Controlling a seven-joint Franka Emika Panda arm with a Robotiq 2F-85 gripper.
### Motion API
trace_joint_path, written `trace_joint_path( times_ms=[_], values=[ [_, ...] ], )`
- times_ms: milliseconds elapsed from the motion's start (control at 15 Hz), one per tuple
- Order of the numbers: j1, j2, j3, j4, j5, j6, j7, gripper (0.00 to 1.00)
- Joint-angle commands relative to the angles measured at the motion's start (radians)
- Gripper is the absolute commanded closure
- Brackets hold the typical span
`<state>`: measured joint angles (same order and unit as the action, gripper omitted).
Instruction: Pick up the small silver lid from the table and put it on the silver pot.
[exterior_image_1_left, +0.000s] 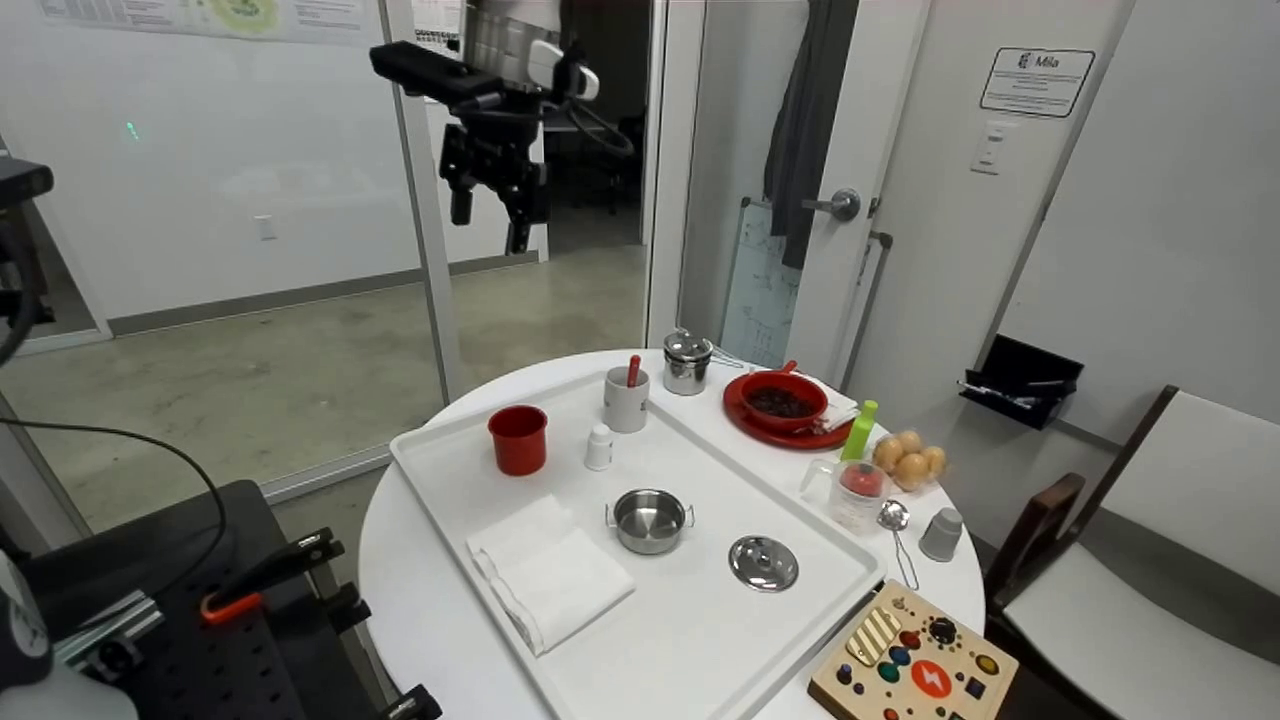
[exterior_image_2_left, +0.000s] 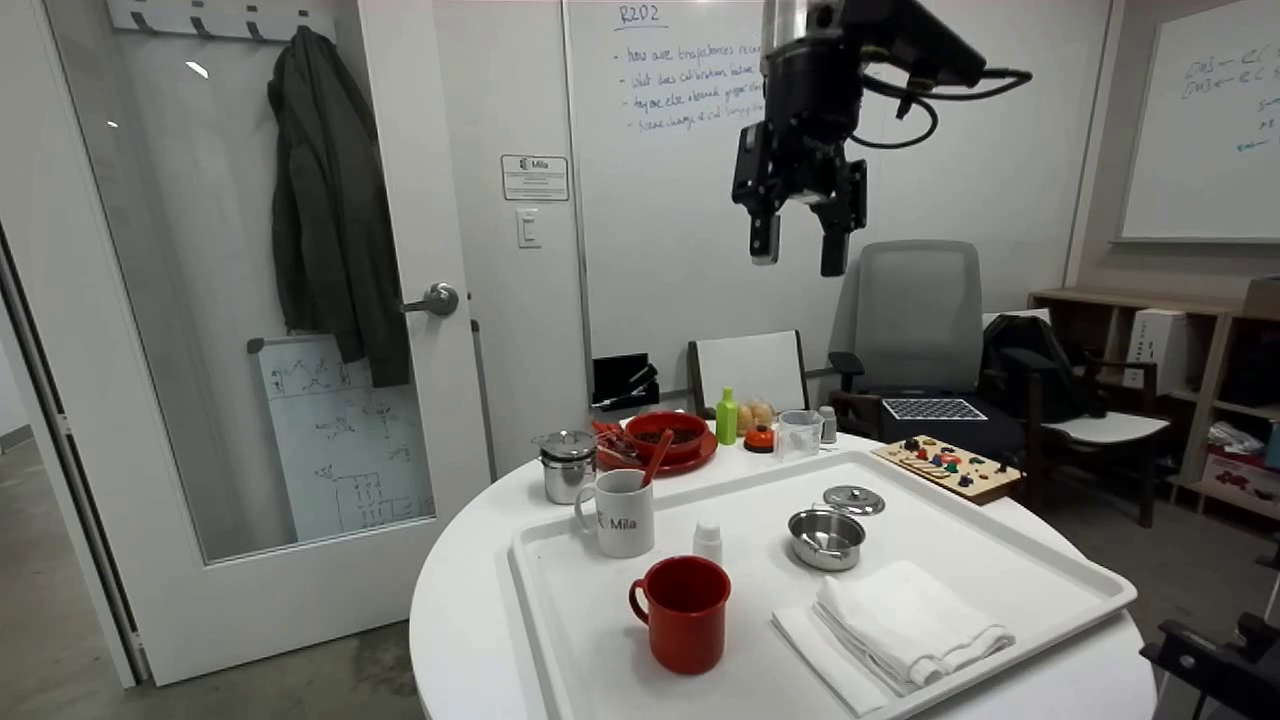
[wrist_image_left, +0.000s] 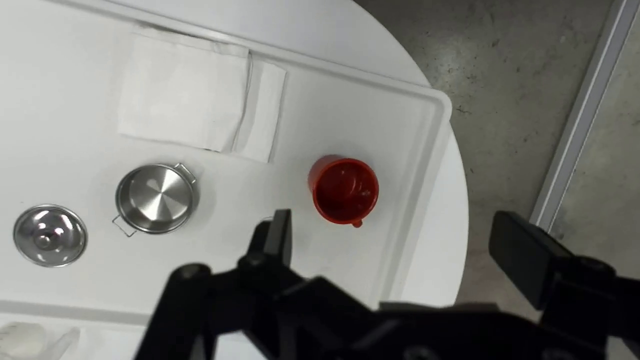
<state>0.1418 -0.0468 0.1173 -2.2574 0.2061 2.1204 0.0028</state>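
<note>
The small silver lid (exterior_image_1_left: 763, 564) lies flat on the white tray, knob up; it also shows in an exterior view (exterior_image_2_left: 854, 500) and at the left of the wrist view (wrist_image_left: 50, 235). The silver pot (exterior_image_1_left: 649, 521) stands upright and uncovered beside it, apart from the lid; it also shows in an exterior view (exterior_image_2_left: 827, 540) and in the wrist view (wrist_image_left: 156, 199). My gripper (exterior_image_1_left: 489, 224) is open and empty, high above the table, as an exterior view (exterior_image_2_left: 799, 255) also shows. In the wrist view the open fingers (wrist_image_left: 392, 225) are off to the right of both pot and lid.
The white tray (exterior_image_1_left: 700, 640) also holds a red cup (exterior_image_1_left: 519, 441), a white mug (exterior_image_1_left: 626, 402), a small white shaker (exterior_image_1_left: 599, 448) and a folded cloth (exterior_image_1_left: 555, 575). Around it stand a lidded canister (exterior_image_1_left: 686, 364), a red bowl (exterior_image_1_left: 784, 402), a measuring cup (exterior_image_1_left: 856, 497) and a knob board (exterior_image_1_left: 915, 660).
</note>
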Motion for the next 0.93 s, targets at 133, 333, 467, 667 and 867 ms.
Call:
trace_joint_path(
  times_ms=[133, 333, 467, 667, 867],
  values=[
    [-0.071, 0.240, -0.057, 0.155, -0.062, 0.039, 0.007, 0.00],
    [-0.105, 0.302, -0.102, 0.187, -0.119, 0.031, 0.048, 0.00],
    [-0.121, 0.345, -0.133, 0.201, -0.152, 0.056, 0.085, 0.00],
    [-0.146, 0.425, -0.166, 0.233, -0.129, 0.148, 0.160, 0.00],
    [-0.159, 0.403, -0.162, 0.201, -0.126, 0.133, 0.124, 0.00]
  ],
)
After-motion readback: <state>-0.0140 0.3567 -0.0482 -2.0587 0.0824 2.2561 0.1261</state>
